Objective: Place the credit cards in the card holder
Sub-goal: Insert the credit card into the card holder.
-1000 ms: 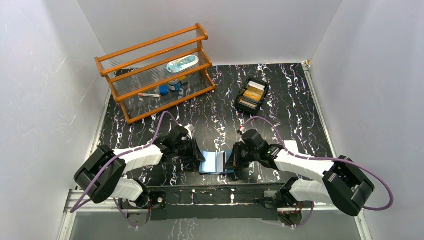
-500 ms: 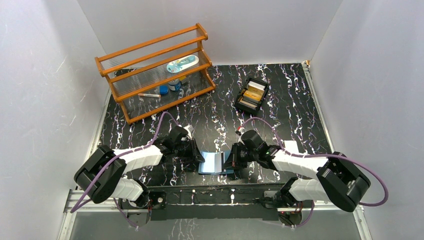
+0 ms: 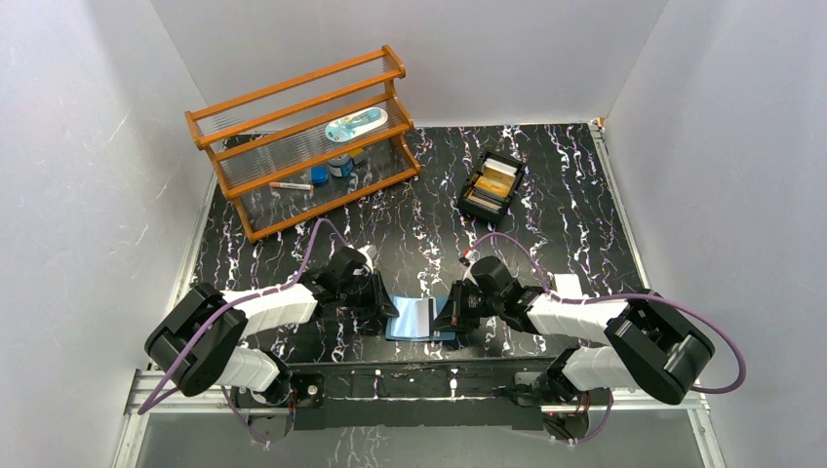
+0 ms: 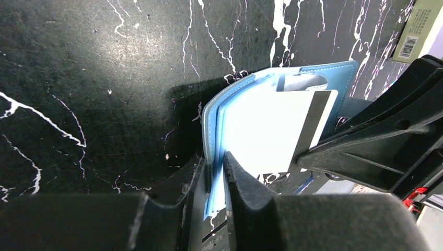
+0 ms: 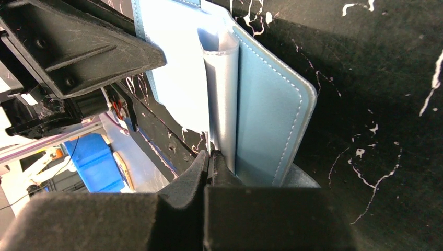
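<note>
The blue card holder (image 3: 413, 320) lies open on the black marbled table between my two grippers. My left gripper (image 3: 387, 304) is partly open around the holder's left flap (image 4: 214, 136), with its edge between the jaws (image 4: 217, 164). A pale credit card (image 4: 269, 130) with a dark stripe sits against the holder's light-blue inside. My right gripper (image 3: 450, 314) is shut on that card's thin edge (image 5: 210, 156); the card (image 5: 222, 99) stands beside the teal flap (image 5: 269, 110). More credit cards (image 3: 493, 177), orange-gold and cream, rest in a black tray.
The black tray (image 3: 475, 198) stands at the back, right of centre. A wooden three-tier rack (image 3: 302, 136) with small items fills the back left. White walls close in both sides. A rail (image 3: 410, 375) runs along the near edge by the arm bases.
My right gripper has barely moved with the card, which still lies over the holder's inside. The left gripper has stayed in place on the flap.
</note>
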Robot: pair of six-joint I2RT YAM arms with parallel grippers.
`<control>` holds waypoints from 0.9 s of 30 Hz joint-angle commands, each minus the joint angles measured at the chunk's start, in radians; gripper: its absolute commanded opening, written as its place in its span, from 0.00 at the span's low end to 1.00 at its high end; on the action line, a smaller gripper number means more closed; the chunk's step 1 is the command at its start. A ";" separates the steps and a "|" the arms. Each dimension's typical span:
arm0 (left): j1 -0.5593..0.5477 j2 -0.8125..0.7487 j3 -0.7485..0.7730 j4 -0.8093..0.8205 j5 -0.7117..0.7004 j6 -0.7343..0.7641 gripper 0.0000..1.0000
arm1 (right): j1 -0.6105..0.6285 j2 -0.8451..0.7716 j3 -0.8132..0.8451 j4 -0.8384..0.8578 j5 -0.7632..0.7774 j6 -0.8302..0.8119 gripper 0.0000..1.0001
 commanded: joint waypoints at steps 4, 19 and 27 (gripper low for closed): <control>-0.001 -0.008 -0.020 0.011 0.024 -0.003 0.19 | 0.000 0.043 -0.006 0.063 0.005 0.025 0.00; 0.000 -0.020 -0.035 0.026 0.033 -0.012 0.19 | -0.011 0.108 0.026 0.067 -0.033 0.028 0.08; 0.000 -0.037 -0.035 0.029 0.040 -0.028 0.21 | -0.011 0.067 0.155 -0.234 0.081 -0.045 0.36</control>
